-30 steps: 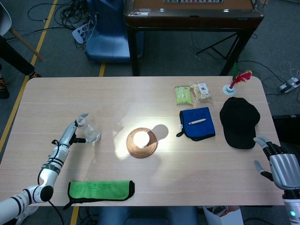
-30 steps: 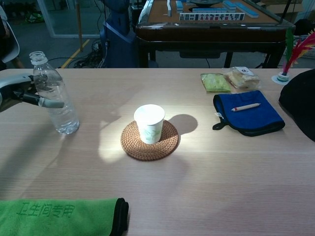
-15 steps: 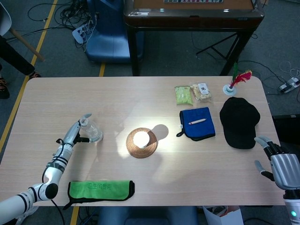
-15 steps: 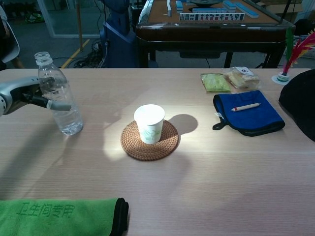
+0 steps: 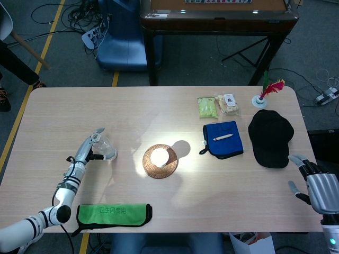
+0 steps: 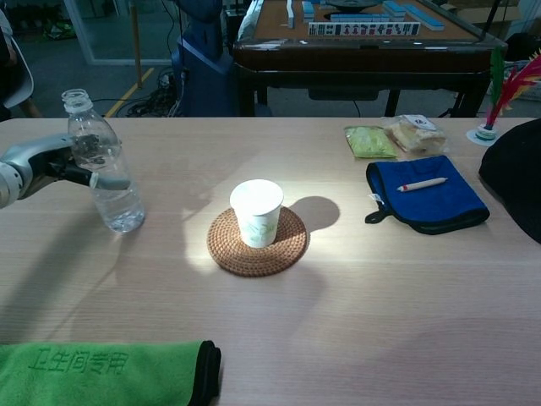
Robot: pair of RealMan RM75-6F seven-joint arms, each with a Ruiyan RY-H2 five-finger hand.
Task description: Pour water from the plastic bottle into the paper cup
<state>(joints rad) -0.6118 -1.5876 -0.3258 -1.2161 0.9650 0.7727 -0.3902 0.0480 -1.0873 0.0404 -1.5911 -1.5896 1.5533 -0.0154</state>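
Grasp step under way, by my reading; left hand (image 6: pixel 51 162) grips the bottle (image 6: pixel 105 172) upright, uncapped, at nine o'clock of the cup (image 6: pixel 257 211); cup sits on a woven coaster (image 6: pixel 292 245); right hand (image 5: pixel 318 188) empty, fingers apart; next: close the gap, tilt over the rim.

A pale wooden table (image 5: pixel 159 206) carries everything. Near left lies a green cloth (image 5: pixel 113 214); a woven coaster (image 5: pixel 160 161) sits mid-table. Right: blue pouch (image 5: pixel 223 139), black cap (image 5: pixel 270 137); farther, two snack packets (image 5: pixel 217 106), perhaps a shuttlecock (image 5: pixel 263 95).
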